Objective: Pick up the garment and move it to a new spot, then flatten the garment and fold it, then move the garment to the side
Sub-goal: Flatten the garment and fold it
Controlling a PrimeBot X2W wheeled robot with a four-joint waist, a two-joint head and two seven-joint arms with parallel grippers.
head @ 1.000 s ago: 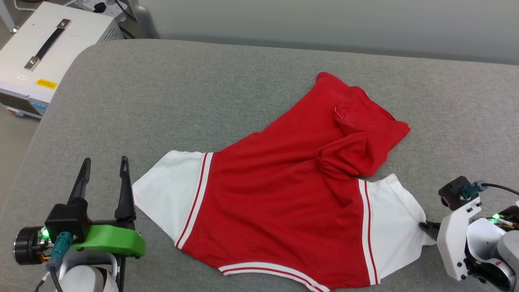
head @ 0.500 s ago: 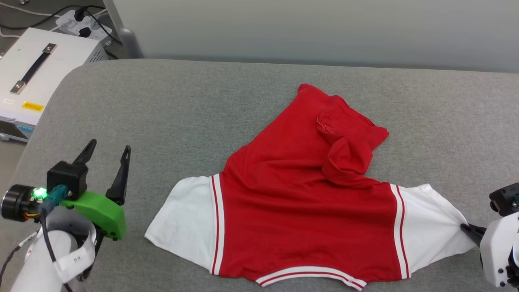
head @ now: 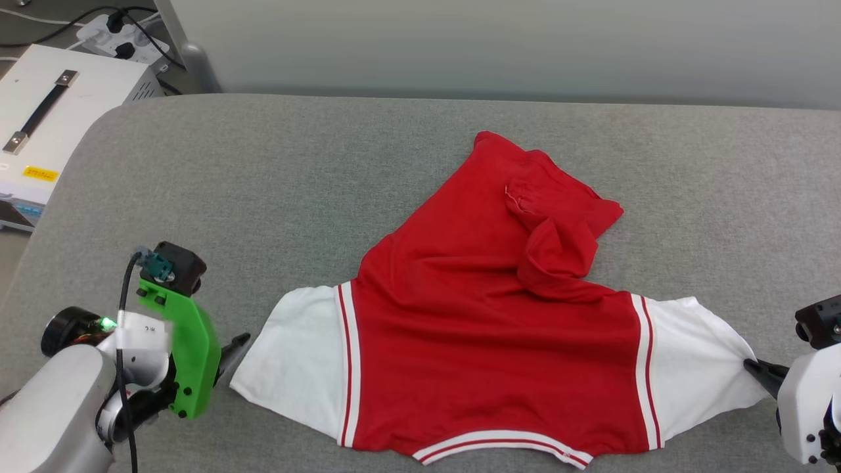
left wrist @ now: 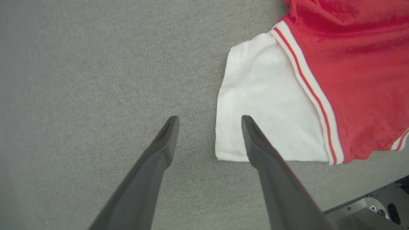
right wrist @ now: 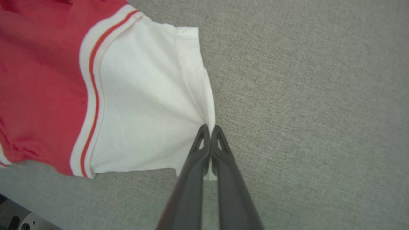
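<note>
Fingers of the left gripper [left wrist: 209, 119] are spread wide at the lower left of the head view, nothing between them, one tip just beside a white sleeve of the garment [head: 486, 341]. At the lower right, the other sleeve's edge is pinched by the clenched right gripper [right wrist: 210, 127]. The garment is spread across the grey table top at centre, its red body rumpled toward the upper right. On the white box [head: 72, 92] at the upper left, a yellow label [head: 40, 173] is seen, its writing too small to be read.

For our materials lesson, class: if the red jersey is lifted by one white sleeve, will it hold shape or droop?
Probably droop: the jersey lies in soft folds. Likely thin and light: the sleeve puckers where the shut right tool pinches its edge.
</note>
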